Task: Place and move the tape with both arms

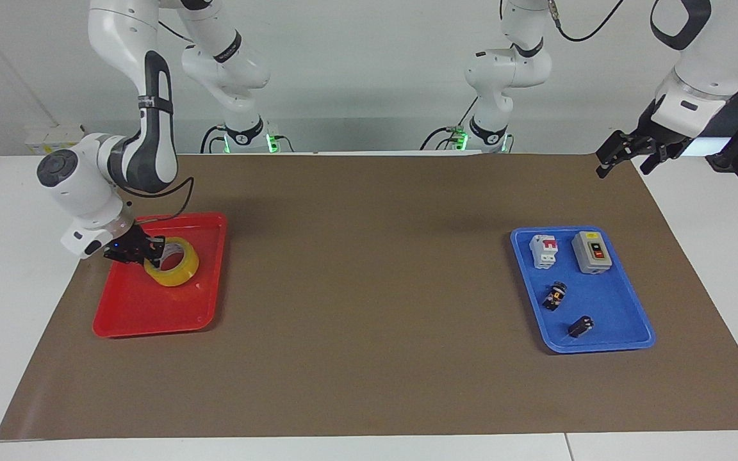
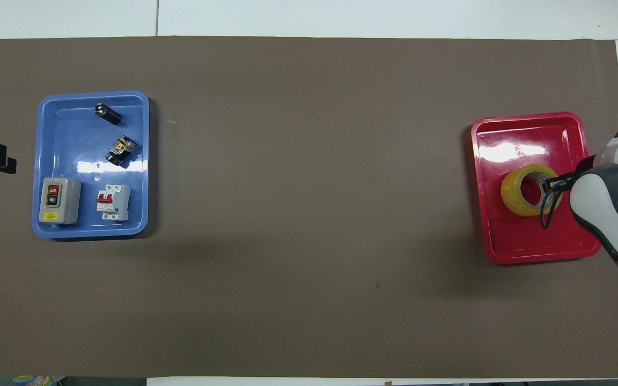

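Placing step: right claw (image 1: 151,252) clenched on tape (image 1: 173,262) over red tray (image 1: 151,307), next should release; left claw (image 1: 622,153) released, waits off-tray.

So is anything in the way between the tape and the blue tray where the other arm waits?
Nothing visible. The right pincer is shut on the tape over the red tray. Only bare brown mat lies between it and the blue tray. The left pincer waits, open.
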Robot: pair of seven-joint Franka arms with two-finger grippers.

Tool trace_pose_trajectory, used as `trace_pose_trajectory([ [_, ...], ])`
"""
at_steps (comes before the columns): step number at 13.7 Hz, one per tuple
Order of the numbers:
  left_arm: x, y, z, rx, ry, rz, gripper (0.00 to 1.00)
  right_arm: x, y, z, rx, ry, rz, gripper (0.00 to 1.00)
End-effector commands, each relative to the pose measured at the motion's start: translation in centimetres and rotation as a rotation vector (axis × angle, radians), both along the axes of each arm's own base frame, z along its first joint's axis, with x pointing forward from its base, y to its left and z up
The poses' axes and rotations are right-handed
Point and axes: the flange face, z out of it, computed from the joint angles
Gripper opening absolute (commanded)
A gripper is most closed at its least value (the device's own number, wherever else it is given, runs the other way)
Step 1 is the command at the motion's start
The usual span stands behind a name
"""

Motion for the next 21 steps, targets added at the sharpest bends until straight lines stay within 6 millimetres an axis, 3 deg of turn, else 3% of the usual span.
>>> trace_pose_trajectory([
  [1,-0.7,0.3,0.3,0.020,0.002,-0.008,1.00,0.0,0.1,-0.2,-0.010,-0.037,0.007,0.00],
  [2,-0.7,0.3,0.3,0.020,0.002,-0.008,1.00,0.0,-0.2,-0.6,-0.008,-0.035,0.005,0.00],
  [3,-0.7,0.3,0.3,0.020,0.004,-0.008,1.00,0.1,-0.1,-0.7,-0.008,-0.033,0.006,0.29],
  [4,-0.7,0.3,0.3,0.020,0.001,-0.008,1.00,0.1,-0.3,-0.5,-0.008,-0.033,0.003,0.99],
  [6,-0.7,0.3,0.3,0.020,0.004,-0.008,1.00,1.0,-0.5,1.3,-0.007,-0.035,0.004,1.00],
  [11,-0.7,0.3,0.3,0.020,0.002,-0.008,1.00,3.7,0.9,12.4,0.014,0.015,0.022,1.00],
  [14,-0.7,0.3,0.3,0.020,0.002,-0.008,1.00,3.7,2.4,19.3,0.026,0.031,-0.003,1.00],
  [16,-0.7,0.3,0.3,0.020,0.002,-0.008,1.00,1.8,3.4,23.0,0.024,0.022,0.007,1.00],
  [18,-0.7,0.3,0.3,0.020,0.001,-0.008,1.00,0.4,5.6,25.6,0.021,0.027,-0.003,1.00],
  [21,-0.7,0.3,0.3,0.020,0.002,-0.008,1.00,-0.3,8.6,26.7,0.003,0.051,-0.030,1.00],
])
